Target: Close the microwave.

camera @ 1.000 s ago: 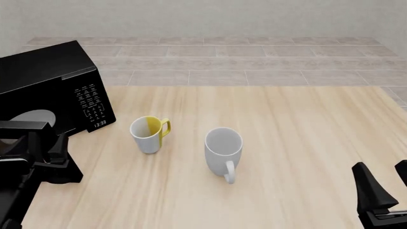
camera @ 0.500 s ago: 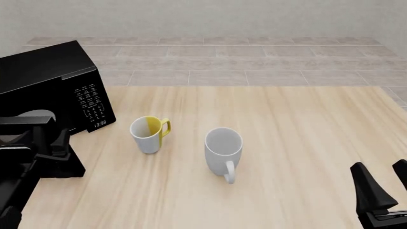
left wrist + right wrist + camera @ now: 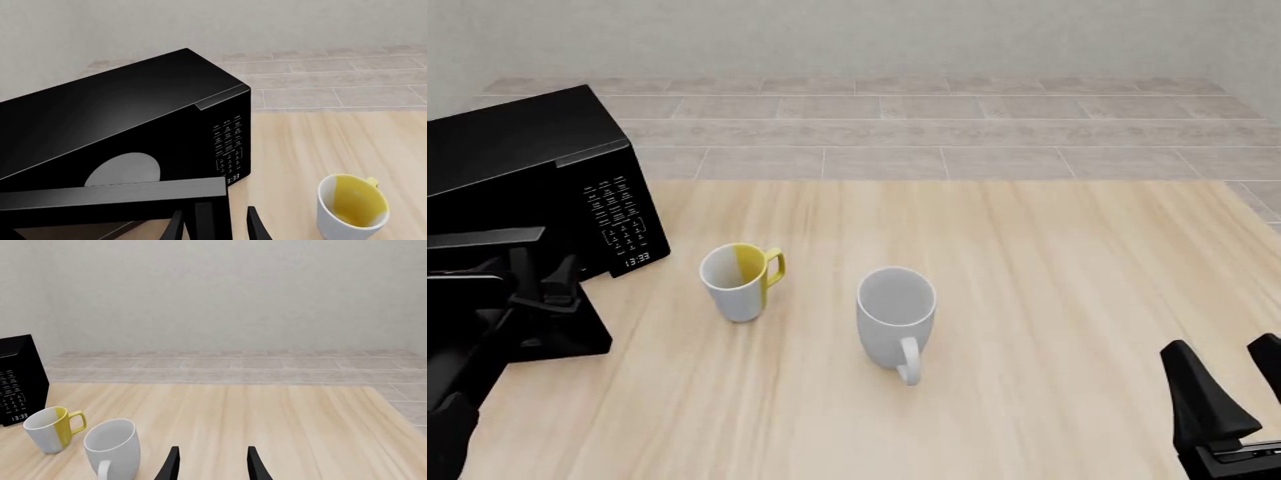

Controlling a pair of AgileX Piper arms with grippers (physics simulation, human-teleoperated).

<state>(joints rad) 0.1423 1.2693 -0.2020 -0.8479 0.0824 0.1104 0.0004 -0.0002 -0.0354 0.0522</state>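
The black microwave (image 3: 521, 150) stands at the table's far left, keypad (image 3: 621, 212) and clock facing right. Its door (image 3: 481, 240) stands ajar, swung out toward me. In the left wrist view the microwave (image 3: 120, 115) fills the left and middle of the frame, with the door's top edge (image 3: 120, 192) and grey oval (image 3: 123, 170) in front. My left gripper (image 3: 545, 272) is open at the door's free end, which sits between the fingers (image 3: 257, 227); contact is not clear. My right gripper (image 3: 1232, 378) is open and empty at the near right, also seen in the right wrist view (image 3: 212, 465).
A yellow-and-white mug (image 3: 741, 282) stands just right of the microwave, close to the left gripper. A larger white mug (image 3: 896, 310) stands mid-table, handle toward me. The tan wooden table (image 3: 1068, 260) ends at a tiled floor behind.
My left gripper has moved forward toward the microwave with the door's edge, and the door has swung closer to the body; the grey oval no longer shows in the front view. The right arm is almost still.
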